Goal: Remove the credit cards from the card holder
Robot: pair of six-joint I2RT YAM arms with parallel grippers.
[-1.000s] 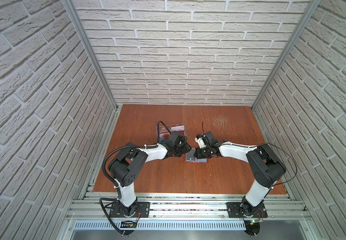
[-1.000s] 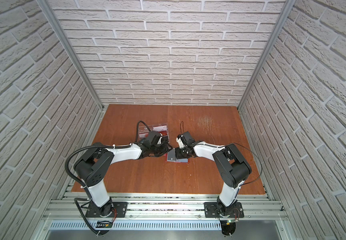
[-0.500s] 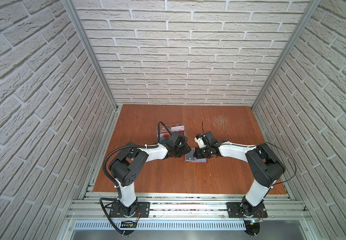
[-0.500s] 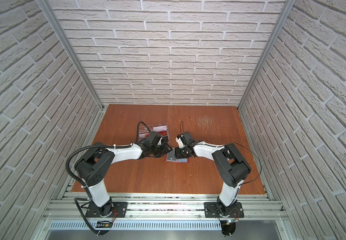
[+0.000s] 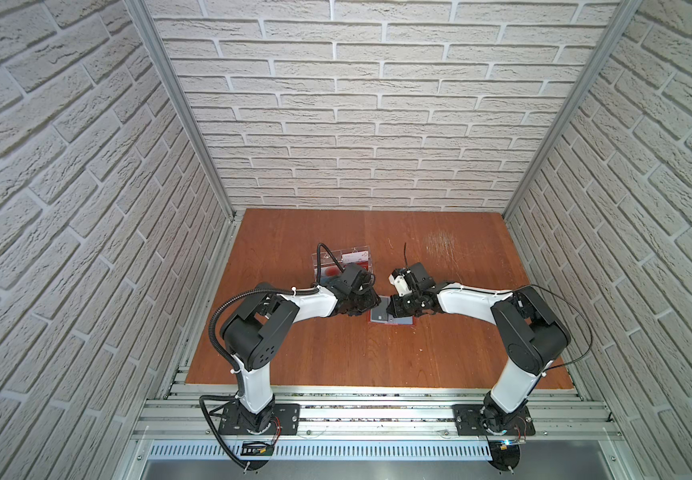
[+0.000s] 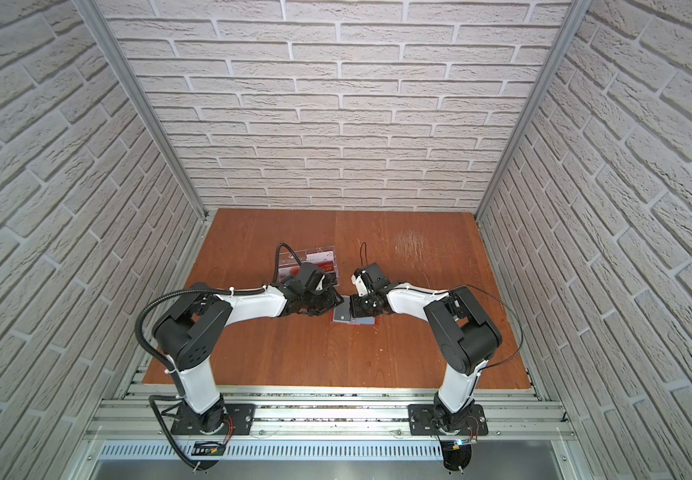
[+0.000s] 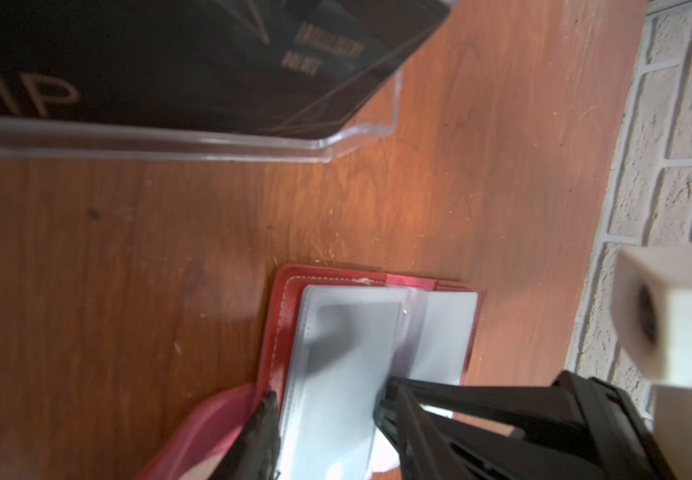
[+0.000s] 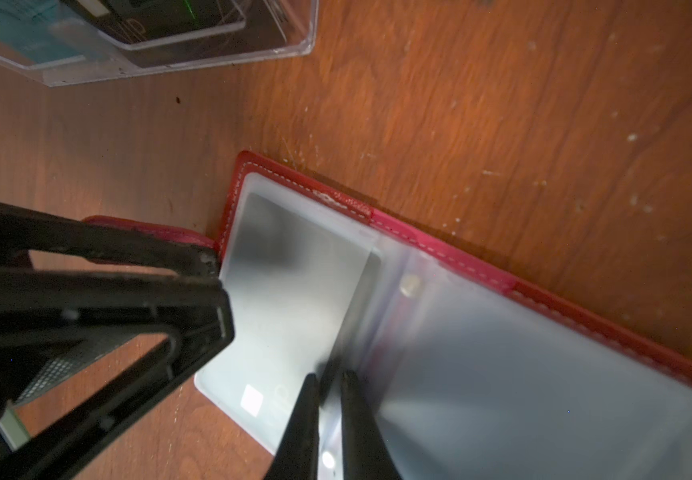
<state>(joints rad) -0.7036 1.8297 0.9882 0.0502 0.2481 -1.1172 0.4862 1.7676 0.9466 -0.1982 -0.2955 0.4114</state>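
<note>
I see a table (image 8: 502, 83) of smooth reddish wood, scuffed pale in spots. The card holder (image 8: 439, 324) looks like stitched red leather with cloudy, matt plastic sleeves (image 8: 523, 395), and the tray (image 7: 211, 141) is clear glossy plastic.

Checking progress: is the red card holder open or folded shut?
Open: the card holder lies spread on the table, both sleeve pages showing, a dark credit card inside one.

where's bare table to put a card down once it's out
Widest: the strip of table between the holder and the near edge. Also the far right corner, behind the right arm. Crowded: the middle, where the left tool and right tool meet on the holder, with the tray close behind.
</note>
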